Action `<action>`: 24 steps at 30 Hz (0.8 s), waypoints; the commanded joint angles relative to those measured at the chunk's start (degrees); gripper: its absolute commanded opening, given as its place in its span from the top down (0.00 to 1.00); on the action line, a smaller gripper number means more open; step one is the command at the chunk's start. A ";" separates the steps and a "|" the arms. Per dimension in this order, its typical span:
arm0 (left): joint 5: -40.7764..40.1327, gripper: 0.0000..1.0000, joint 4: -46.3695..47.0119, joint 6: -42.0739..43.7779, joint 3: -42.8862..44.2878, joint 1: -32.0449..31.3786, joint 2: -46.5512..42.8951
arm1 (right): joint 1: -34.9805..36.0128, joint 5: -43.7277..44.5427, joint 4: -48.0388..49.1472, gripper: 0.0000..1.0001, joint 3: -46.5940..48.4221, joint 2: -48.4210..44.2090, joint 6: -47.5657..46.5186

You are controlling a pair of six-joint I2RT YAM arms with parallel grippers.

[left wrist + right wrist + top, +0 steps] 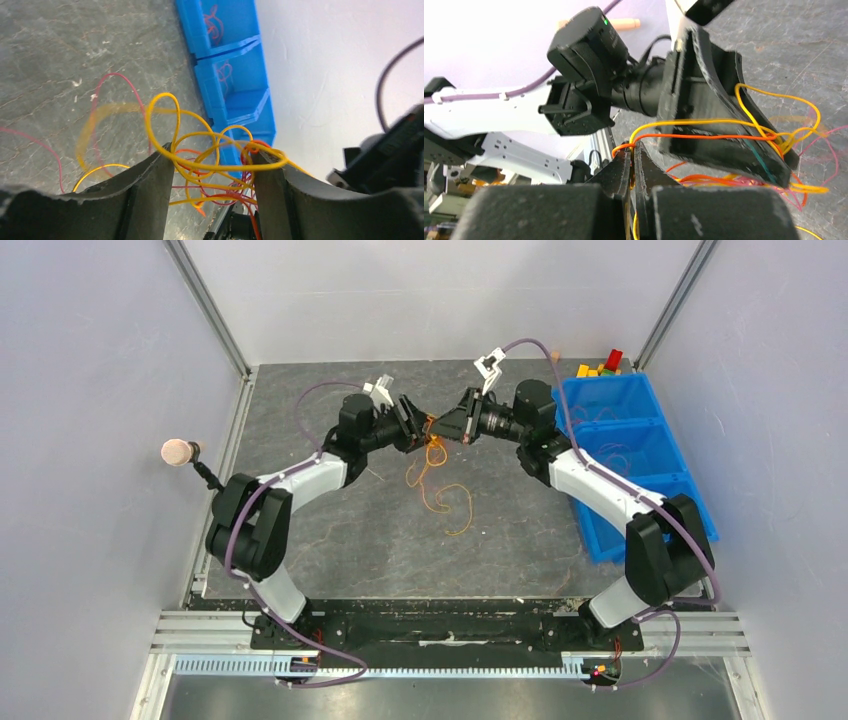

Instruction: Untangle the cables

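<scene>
Knob [177, 451], pale and round, one of its kind, stuck out on a dark stalk at the nine o'clock edge of the grey table [330, 540]. Two arms rose from the near edge and bent inward, their tips meeting just toward twelve o'clock from the table's middle.

The left gripper [418, 434] had its two jaws standing apart. In its wrist view a bunch of the cables [200, 150] passed through the gap, and one yellow strand lay stretched across both fingertips [160, 170], touching each. The strands came in three colours: yellow, orange and red. How many there were inside the knot could not be counted. From the meeting point a few loops hung toward six o'clock and lay curled on the table. Two red lengths trailed on the table at the left gripper's ten o'clock.

The right gripper [447, 430] was clamped tight, its two fingers [646, 172] pressed together on an orange strand and a yellow one that ran taut to the left gripper.

One blue bin [598, 536] lay along the three o'clock edge, split into three compartments; two of them each held a curl of red wire. A small heap of coloured blocks [603, 364] sat at the bin's twelve o'clock end.
</scene>
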 commanded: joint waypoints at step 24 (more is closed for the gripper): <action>2.15 0.98 -19.80 22.62 -5.73 5.86 -9.43 | -11.99 2.73 -14.79 1.00 2.07 -10.28 -14.40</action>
